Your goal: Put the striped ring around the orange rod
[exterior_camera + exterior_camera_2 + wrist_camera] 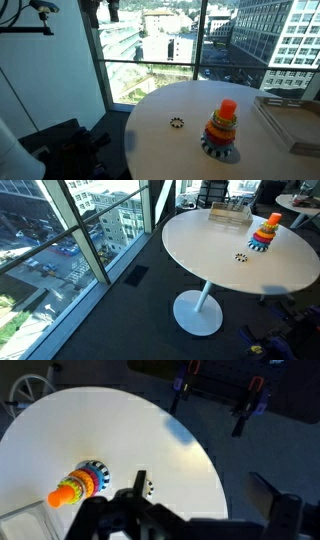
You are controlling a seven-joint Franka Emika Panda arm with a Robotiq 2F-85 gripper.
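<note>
**Striped ring lies on the table, apart from the rod**

In an exterior view you see the striped ring (177, 123) flat on the round white table (150, 140), near the orange rod (228, 107) that stands in a stack of coloured rings (221, 133). In an exterior view from farther off, the ring lies near the stack without touching it. In the wrist view your gripper (130, 510) is a dark shape above the table, and its claw is spread wide open.
</note>
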